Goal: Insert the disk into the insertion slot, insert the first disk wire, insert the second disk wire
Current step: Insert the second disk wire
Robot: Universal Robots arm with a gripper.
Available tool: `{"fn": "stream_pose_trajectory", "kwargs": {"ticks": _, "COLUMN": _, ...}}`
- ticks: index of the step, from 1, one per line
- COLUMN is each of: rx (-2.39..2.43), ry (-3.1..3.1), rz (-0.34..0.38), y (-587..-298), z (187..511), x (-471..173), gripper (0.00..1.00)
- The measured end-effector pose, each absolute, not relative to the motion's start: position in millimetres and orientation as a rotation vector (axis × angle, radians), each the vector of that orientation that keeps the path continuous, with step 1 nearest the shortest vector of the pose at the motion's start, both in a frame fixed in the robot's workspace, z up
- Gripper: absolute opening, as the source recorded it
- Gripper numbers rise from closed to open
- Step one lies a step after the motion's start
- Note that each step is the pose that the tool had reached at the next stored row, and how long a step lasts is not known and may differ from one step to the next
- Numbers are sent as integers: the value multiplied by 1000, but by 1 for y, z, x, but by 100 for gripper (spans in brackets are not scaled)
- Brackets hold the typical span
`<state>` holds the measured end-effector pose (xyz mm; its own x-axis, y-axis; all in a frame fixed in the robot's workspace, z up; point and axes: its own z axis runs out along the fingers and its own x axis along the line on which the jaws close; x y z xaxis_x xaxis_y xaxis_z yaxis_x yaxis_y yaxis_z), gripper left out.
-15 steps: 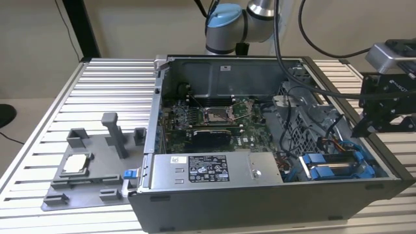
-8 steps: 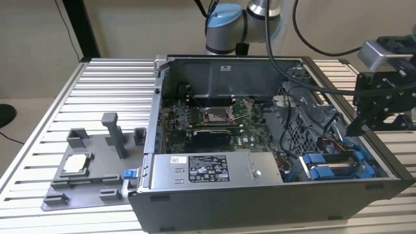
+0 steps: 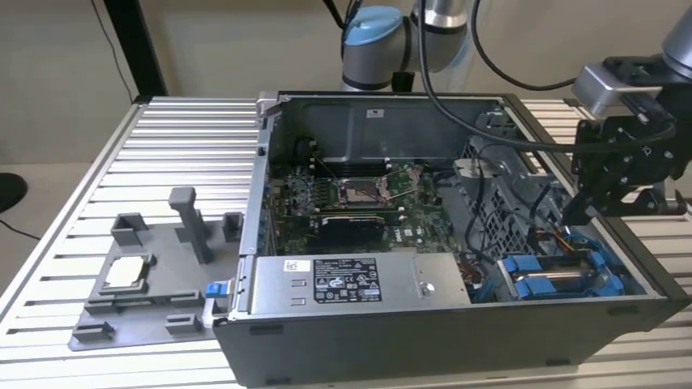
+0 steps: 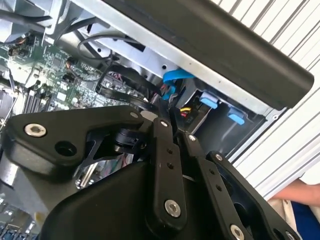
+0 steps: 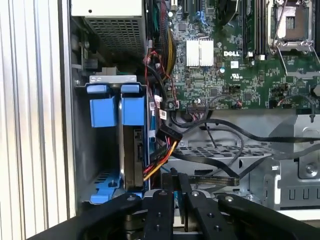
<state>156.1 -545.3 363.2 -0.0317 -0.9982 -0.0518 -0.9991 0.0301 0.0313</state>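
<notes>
The disk stands on edge inside the insertion slot, under a blue carrier tab; in the exterior view its silver face lies between blue tabs at the case's front right. A black connector with yellow and red wires hangs beside the disk's edge; whether it is plugged in I cannot tell. My gripper hovers just above the bay, close to these wires. Its fingers are shut, with nothing that I can make out between them.
The open computer case holds a motherboard and a grey power-supply box. Black cables cross a perforated cage beside the bay. A grey fixture sits at the exterior view's left. A person's arm shows beyond the case.
</notes>
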Motion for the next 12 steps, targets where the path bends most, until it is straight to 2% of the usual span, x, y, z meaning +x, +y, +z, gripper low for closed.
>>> {"fn": "stream_pose_trajectory", "kwargs": {"ticks": 12, "rx": -2153, "ry": 2217, "rz": 29, "y": -556, "z": 366, "x": 131, "gripper": 0}}
